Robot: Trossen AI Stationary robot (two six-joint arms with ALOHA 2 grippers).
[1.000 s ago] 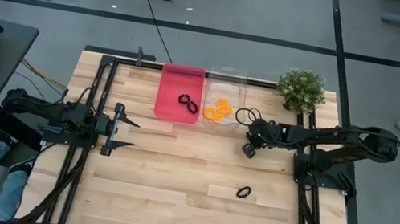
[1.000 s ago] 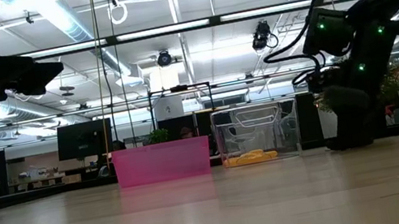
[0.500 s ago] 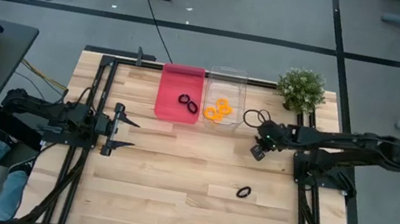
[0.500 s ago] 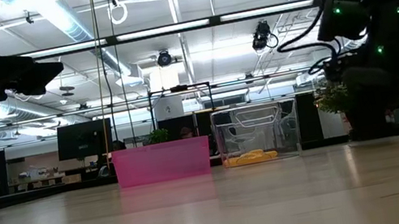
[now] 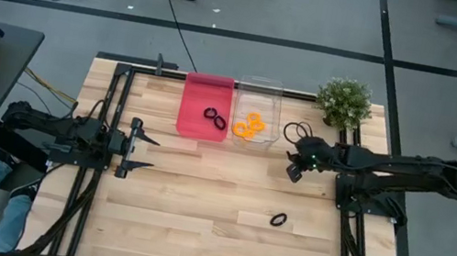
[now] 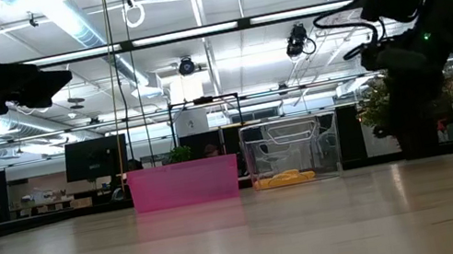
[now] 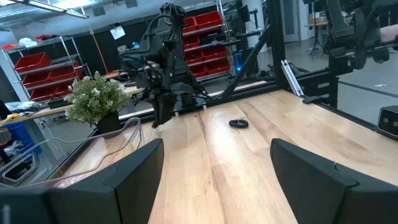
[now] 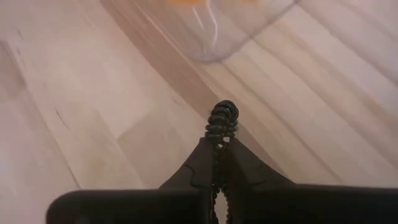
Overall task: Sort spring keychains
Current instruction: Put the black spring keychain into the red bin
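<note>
— High view first: what do we have on the table?

— We see the right gripper over the wood near the right edge, just off the clear bin, which sits at the far edge beside the pink bin. The potted plant stands at the far right corner.

— And what is it carrying?

— Our right wrist view shows the fingers pinched together on a black spring keychain, whose coil sticks out past the tips above the boards.

— Where are the other keychains?

— We count two black loops in the pink bin and the orange loops in the clear bin. One more black keychain on the wood lies alone toward the near edge, well apart from both bins; the left wrist view catches it too.

— The left arm?

— Our left gripper rests near the left edge, its jaws spread wide and holding nothing.
</note>
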